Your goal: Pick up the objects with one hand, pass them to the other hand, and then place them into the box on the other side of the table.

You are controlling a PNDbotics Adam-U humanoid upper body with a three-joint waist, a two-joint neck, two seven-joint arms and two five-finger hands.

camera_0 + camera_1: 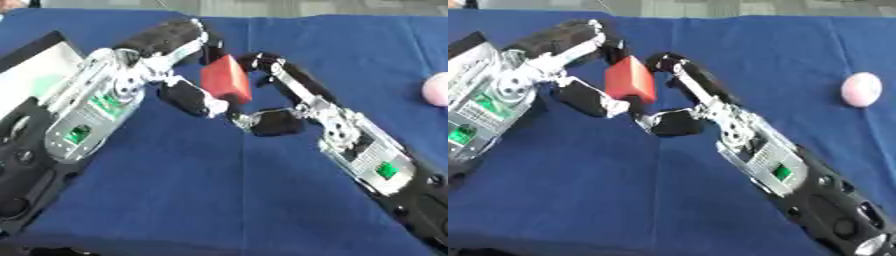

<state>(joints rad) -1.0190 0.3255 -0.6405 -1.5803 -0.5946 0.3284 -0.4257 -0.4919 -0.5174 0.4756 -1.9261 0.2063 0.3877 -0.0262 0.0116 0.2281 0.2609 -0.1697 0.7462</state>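
I see the red rectangular block (227, 80) held above the blue cloth-covered table (219, 190), near the middle, between my two hands. My left hand (179, 75) has its fingers and thumb curled round the block's left side. My right hand (689, 100) touches the block's right side, fingers bent about it. A white box (35, 75) lies at the left edge; a pale pink ball (861, 89) rests well apart at the right.
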